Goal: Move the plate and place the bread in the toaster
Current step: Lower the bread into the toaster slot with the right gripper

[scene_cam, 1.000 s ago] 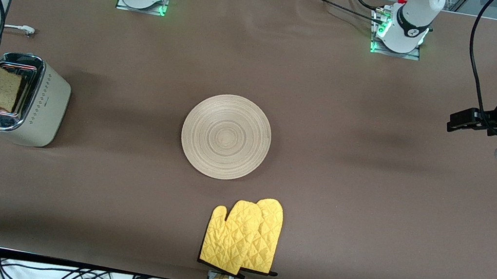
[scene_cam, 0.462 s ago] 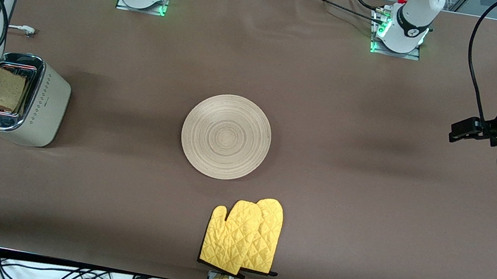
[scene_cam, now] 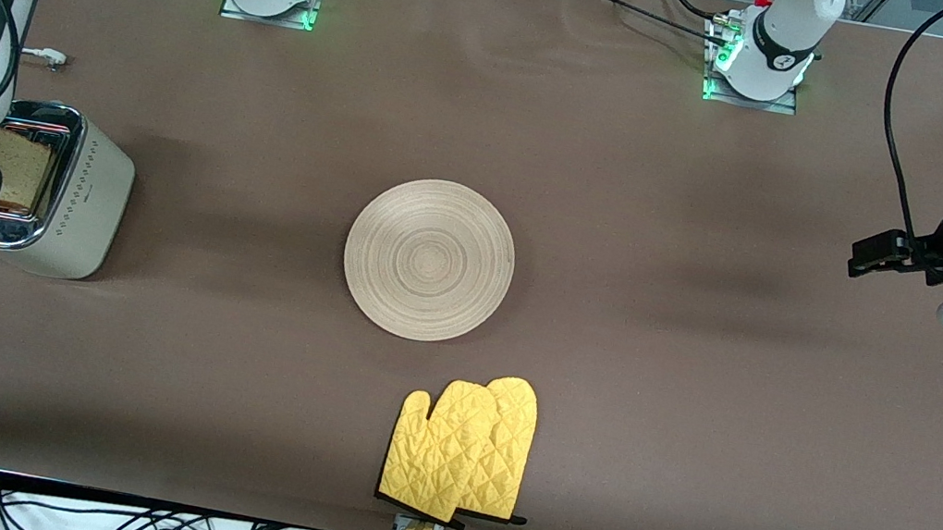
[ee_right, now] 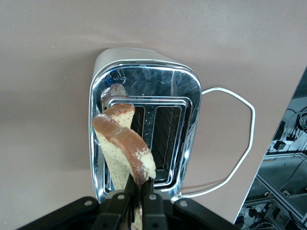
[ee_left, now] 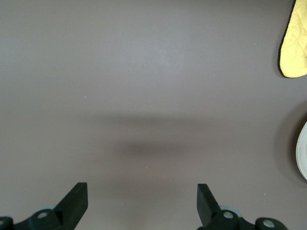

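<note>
while right claw (ee_right: 139, 203) pinches bread (ee_right: 123, 143) over toaster (ee_right: 144, 124), left claw (ee_left: 142, 203) wide, idle.

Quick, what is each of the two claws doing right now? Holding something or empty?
Left gripper: open and empty, waiting over bare table at its own end.
Right gripper: shut on the bread, holding it over the toaster.

i see a brown cloth (scene_cam: 626, 232) covering the table, with black cables (scene_cam: 115, 520) tangled along its near edge.
</note>
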